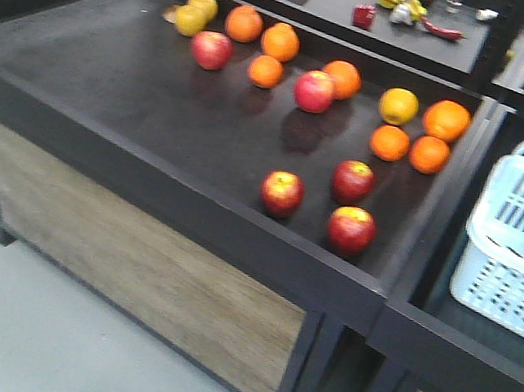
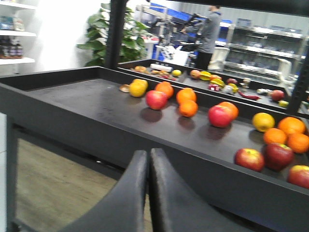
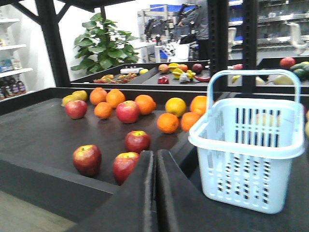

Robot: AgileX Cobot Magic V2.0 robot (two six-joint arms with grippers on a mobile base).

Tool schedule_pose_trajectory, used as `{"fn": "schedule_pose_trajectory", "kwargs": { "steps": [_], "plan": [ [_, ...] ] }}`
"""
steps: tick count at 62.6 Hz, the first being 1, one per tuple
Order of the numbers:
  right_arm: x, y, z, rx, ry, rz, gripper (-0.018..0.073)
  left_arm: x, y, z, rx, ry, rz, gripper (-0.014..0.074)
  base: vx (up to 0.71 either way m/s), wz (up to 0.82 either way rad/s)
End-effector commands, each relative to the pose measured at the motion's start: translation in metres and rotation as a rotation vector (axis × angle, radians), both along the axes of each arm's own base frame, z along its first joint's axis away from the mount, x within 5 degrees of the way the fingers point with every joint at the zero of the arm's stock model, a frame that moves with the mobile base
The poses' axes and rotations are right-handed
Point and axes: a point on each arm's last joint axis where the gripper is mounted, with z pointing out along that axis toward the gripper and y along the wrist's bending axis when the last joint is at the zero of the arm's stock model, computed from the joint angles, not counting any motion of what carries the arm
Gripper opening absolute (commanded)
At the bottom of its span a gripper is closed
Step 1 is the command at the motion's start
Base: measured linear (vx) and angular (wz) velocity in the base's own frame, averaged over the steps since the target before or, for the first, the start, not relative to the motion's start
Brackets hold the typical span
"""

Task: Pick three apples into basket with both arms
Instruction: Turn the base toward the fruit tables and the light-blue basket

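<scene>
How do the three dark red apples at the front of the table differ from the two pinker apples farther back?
The dark apples are deep maroon with yellow around the stem; the pink apples are brighter and rosier. The dark apples sit by themselves near the front edge, closer to the basket; the pink apples lie among the oranges. Both are round, similar in size.
</scene>
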Motion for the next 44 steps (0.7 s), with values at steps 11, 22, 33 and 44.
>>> {"fn": "schedule_pose_trajectory", "kwargs": {
  "steps": [11, 22, 33, 44],
  "plan": [
    [-0.0006, 0.0000, 0.0032, -0.011, -0.075, -0.002, -0.0005, -0.0019, 0.0003, 0.0159, -0.011, -0.107, 0.001, -0.0006, 0.00, -0.30],
    [-0.0006, 0.0000, 0.0031, -0.011, -0.074, -0.002, -0.0005, -0.0019, 0.0003, 0.0159, -0.011, -0.107, 0.001, -0.0006, 0.00, -0.31],
    [-0.0006, 0.0000, 0.0031, -0.011, -0.074, -0.002, -0.0005, -0.0019, 0.0003, 0.0159, -0.011, -0.107, 0.001, -0.0006, -0.01, -0.36],
    [-0.0006, 0.0000, 0.0031, -0.011, -0.074, -0.002, -0.0005, -0.0019, 0.0003, 0.0159, -0.011, -0.107, 0.001, -0.0006, -0.01, -0.37]
  ]
}}
